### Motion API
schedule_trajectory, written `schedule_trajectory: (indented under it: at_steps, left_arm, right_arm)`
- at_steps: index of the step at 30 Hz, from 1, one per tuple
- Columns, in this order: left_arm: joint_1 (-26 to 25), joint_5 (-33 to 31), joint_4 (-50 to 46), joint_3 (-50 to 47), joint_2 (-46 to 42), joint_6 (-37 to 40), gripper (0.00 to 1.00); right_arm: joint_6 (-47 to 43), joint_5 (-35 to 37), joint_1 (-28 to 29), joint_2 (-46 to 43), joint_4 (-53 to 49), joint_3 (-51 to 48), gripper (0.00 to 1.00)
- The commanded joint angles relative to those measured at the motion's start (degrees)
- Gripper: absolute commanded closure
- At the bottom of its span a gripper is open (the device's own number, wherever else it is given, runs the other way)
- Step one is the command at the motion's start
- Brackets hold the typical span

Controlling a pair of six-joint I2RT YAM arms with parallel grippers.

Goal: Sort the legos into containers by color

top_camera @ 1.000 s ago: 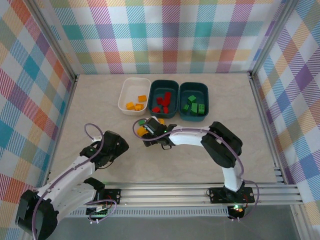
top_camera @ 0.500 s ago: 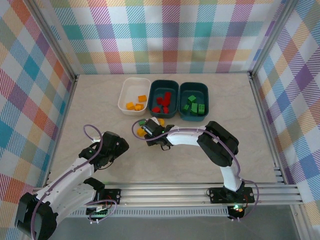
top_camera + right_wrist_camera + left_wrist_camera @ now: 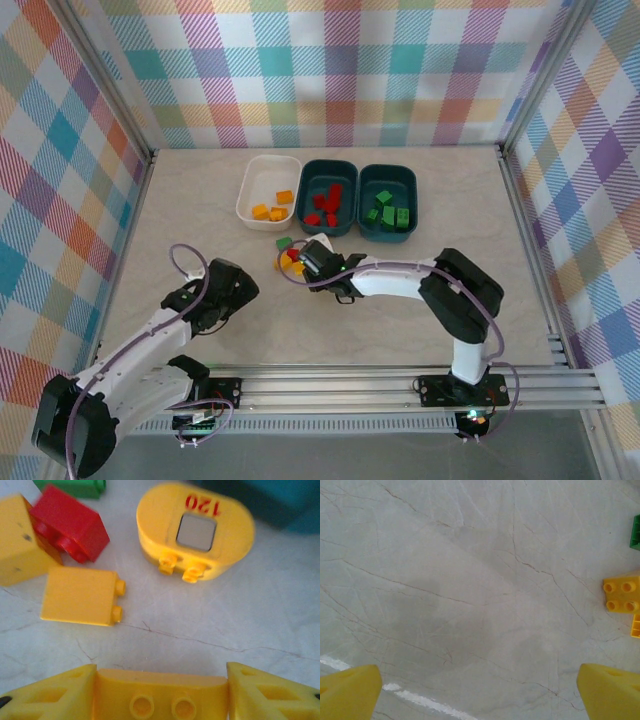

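My right gripper (image 3: 161, 679) is shut on a yellow lego (image 3: 161, 700), its fingers pressed against both ends of the brick. Just ahead lie a yellow brick (image 3: 80, 596), a red brick (image 3: 70, 525), a green brick (image 3: 75, 486) and an oval yellow piece (image 3: 195, 530) marked 120. From above, the right gripper (image 3: 314, 258) hovers beside this loose cluster, with a green brick (image 3: 284, 243) at its edge. The white container (image 3: 270, 160) holds orange bricks, one teal container (image 3: 329, 164) red ones, the other teal container (image 3: 388, 169) green ones. My left gripper (image 3: 235, 290) is open over bare table.
In the left wrist view the open left gripper (image 3: 480, 695) frames bare marbled tabletop, with a yellow brick (image 3: 621, 594) and a green brick (image 3: 635, 532) at the right edge. Checkered walls enclose the table, and an aluminium rail runs along the near edge.
The right gripper has closed on a yellow brick and shifted slightly right, away from the loose cluster. The left arm has barely moved.
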Motion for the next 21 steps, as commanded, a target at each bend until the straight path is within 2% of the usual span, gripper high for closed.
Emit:
schedule_trajectory:
  at_steps: [1, 4, 6, 13, 17, 21]
  left_arm:
    - [0.2, 2.5, 2.7, 1.3, 1.6, 0.3, 0.00]
    - [0.0, 7.4, 8.2, 0.7, 4.4, -0.1, 0.00]
    - [-1.2, 10.3, 12.9, 0.5, 7.4, -0.7, 0.00]
    - [-9.6, 12.4, 16.1, 6.4, 17.3, 1.9, 0.00]
    - [-10.9, 11.9, 15.9, 7.1, 19.5, 2.4, 0.00]
    - [-10.8, 7.9, 12.4, 6.5, 17.0, 1.8, 0.00]
  right_arm:
    - [-1.8, 2.1, -0.5, -5.5, 0.9, -0.5, 0.40]
    - [-3.2, 2.8, -3.4, -9.1, 1.9, -1.2, 0.40]
    - [-4.0, 2.7, -7.5, -10.4, 1.9, -0.9, 0.40]
    - [-2.5, -0.8, -23.4, -8.9, 1.0, 1.8, 0.38]
    - [-2.7, -1.8, -26.1, -7.7, 1.7, 3.4, 0.39]
    - [-2.6, -3.5, -26.2, -7.9, 1.3, 4.6, 0.39]
